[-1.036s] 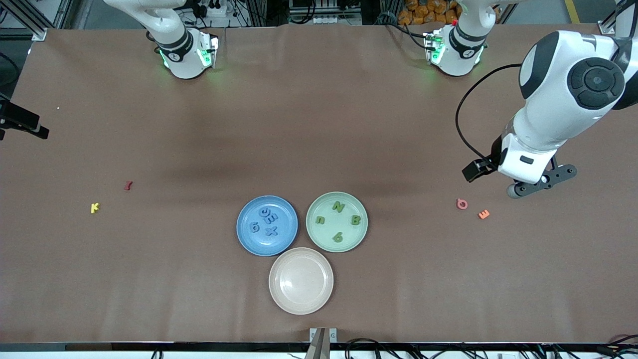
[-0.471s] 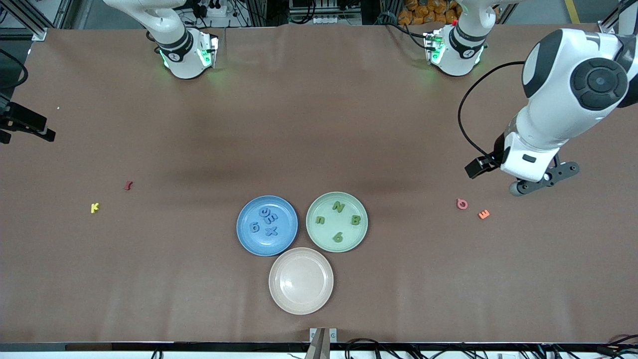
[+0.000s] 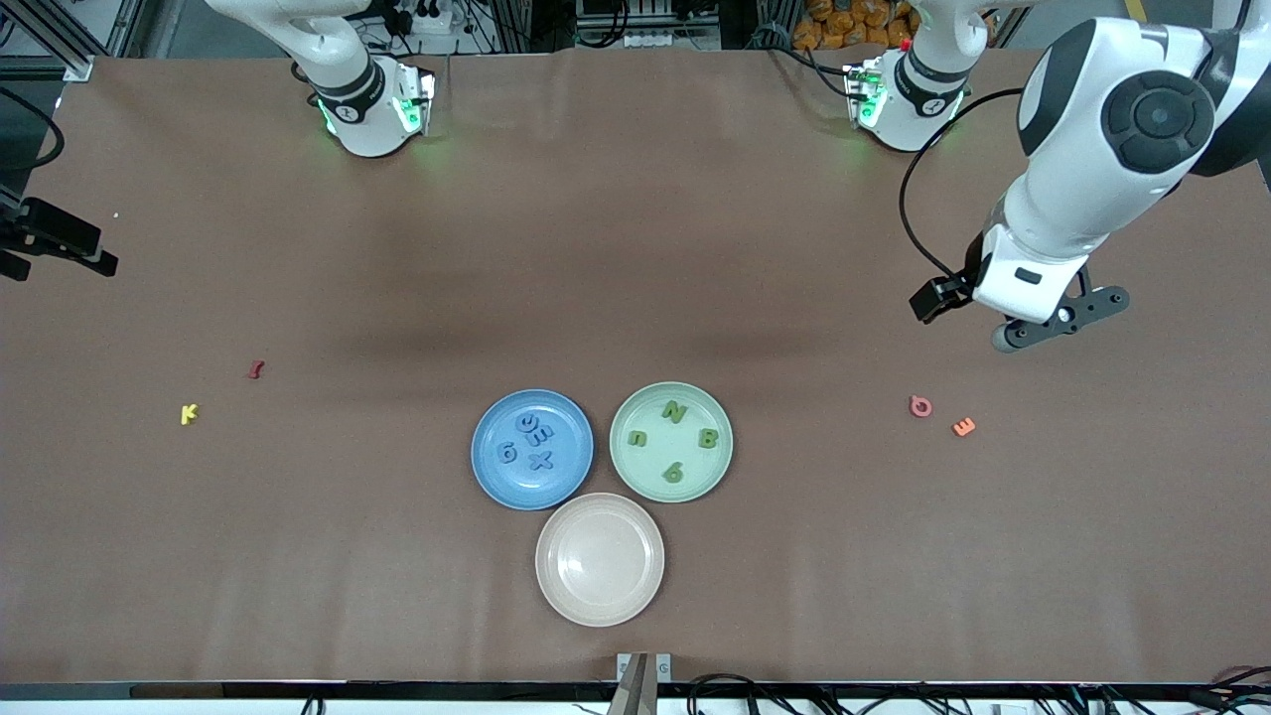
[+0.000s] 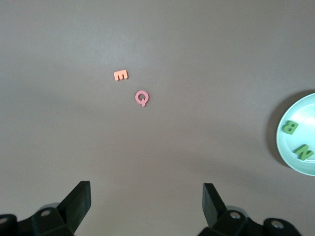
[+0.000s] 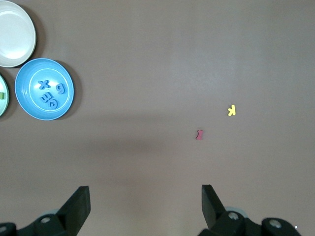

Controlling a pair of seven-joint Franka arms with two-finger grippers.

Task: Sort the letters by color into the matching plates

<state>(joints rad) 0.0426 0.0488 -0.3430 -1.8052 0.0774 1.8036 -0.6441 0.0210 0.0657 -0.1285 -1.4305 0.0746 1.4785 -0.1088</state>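
Beige plate (image 3: 600,559) sat nearest, bare. Next up, blue plate (image 3: 532,449) held 4 blue letters (image 3: 530,442); green plate (image 3: 671,442) held 4 green letters (image 3: 679,441). Sorting looked done.

Risk: pink Q (image 3: 920,405) & orange E (image 3: 963,427) lay near left gripper (image 4: 146,204), so a stray grab could drop a wrong colour in a plate.

Left gripper hung over bare table (image 3: 635,248), fingers wide apart, empty. Right gripper (image 5: 145,204) likewise, at right arm's end.

Wrist views showed the fingers; front view did too. Only front showed all 3 plates whole.

Four blue letters (image 3: 531,443) flat in blue plate (image 3: 489,472), four green letters (image 3: 677,440) in pale green plate (image 3: 630,472), plates side by side
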